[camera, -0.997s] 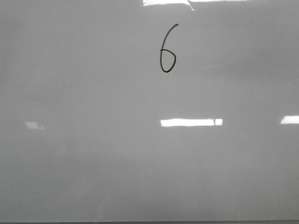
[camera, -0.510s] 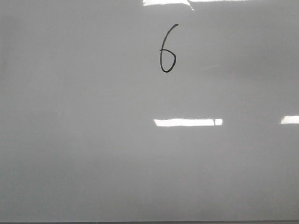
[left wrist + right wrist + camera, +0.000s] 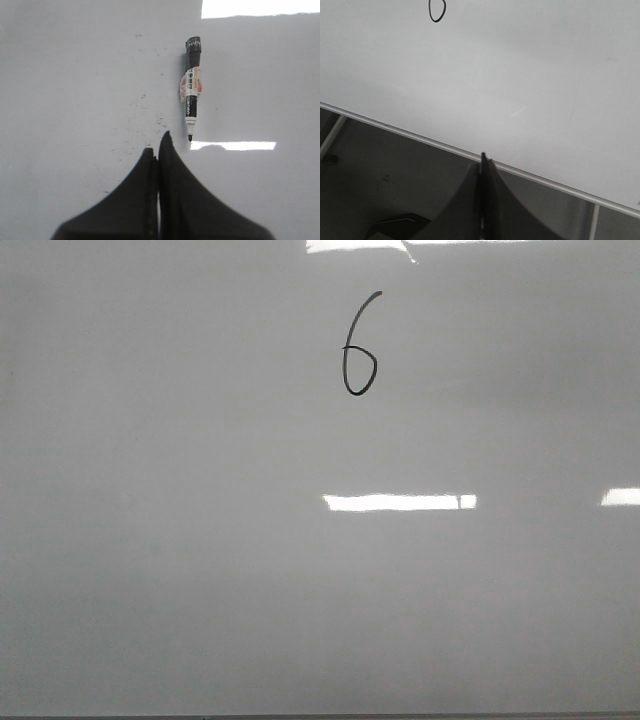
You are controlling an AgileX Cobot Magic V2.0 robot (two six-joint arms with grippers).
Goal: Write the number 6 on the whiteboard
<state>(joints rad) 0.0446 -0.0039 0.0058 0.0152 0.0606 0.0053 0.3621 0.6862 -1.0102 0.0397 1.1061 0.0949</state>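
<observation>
The number 6 (image 3: 359,348) is drawn upper centre on the whiteboard (image 3: 200,570), marker (image 3: 191,90) lies released, left gripper (image 3: 158,150) and right gripper (image 3: 482,162) pinched empty; both are best kept clear to avoid smudging.

Closed right claw (image 3: 481,162) hangs above the whiteboard (image 3: 520,75) edge.

A dark grey floor (image 3: 410,170) lies beyond the thin metal edge strip (image 3: 420,137) in the right wrist view. Pale frame bars (image 3: 332,135) run from under that strip down across the floor, one near each end of it. A small dark spot sits on the floor just beside the bar at one end. A small faint streak shows on the glossy surface above the strip.
</observation>
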